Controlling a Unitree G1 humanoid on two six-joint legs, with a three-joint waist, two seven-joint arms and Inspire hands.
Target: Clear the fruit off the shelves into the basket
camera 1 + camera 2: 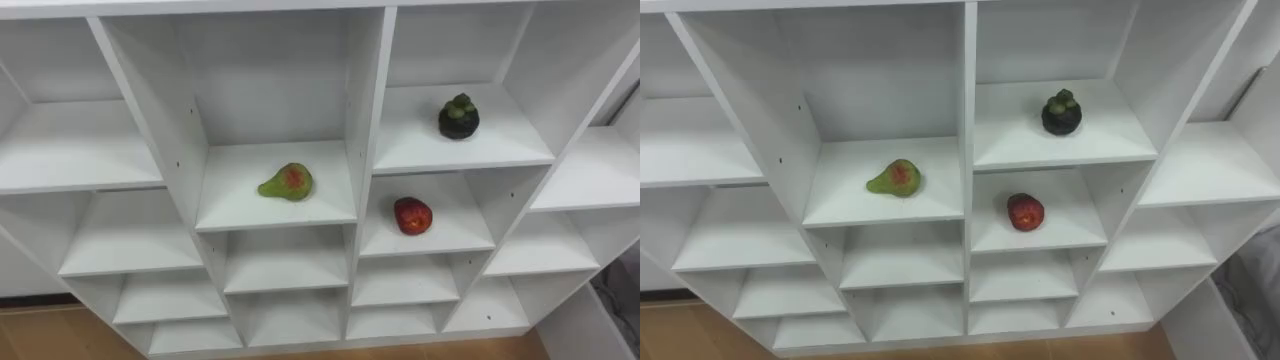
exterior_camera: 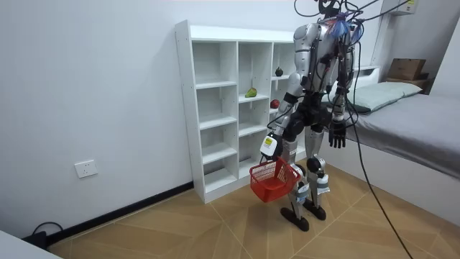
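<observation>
A white closet (image 1: 365, 120) of open cubbies stands in front of me. A green pear with a red patch (image 1: 287, 182) lies on the middle column's shelf. One column to the right, a dark mangosteen (image 1: 458, 117) sits on the upper shelf and a red apple (image 1: 412, 215) on the shelf below it. In the room view I stand facing the closet (image 2: 215, 108). My left hand (image 2: 277, 138) is curled round the handle of a red basket (image 2: 273, 180) that hangs at knee height. My right hand (image 2: 336, 137) hangs open at my side, holding nothing.
The closet stands against a white wall on a wooden floor (image 2: 215, 230). A bed (image 2: 410, 122) with a pillow lies at the room view's right, close at my right side. The other cubbies hold nothing.
</observation>
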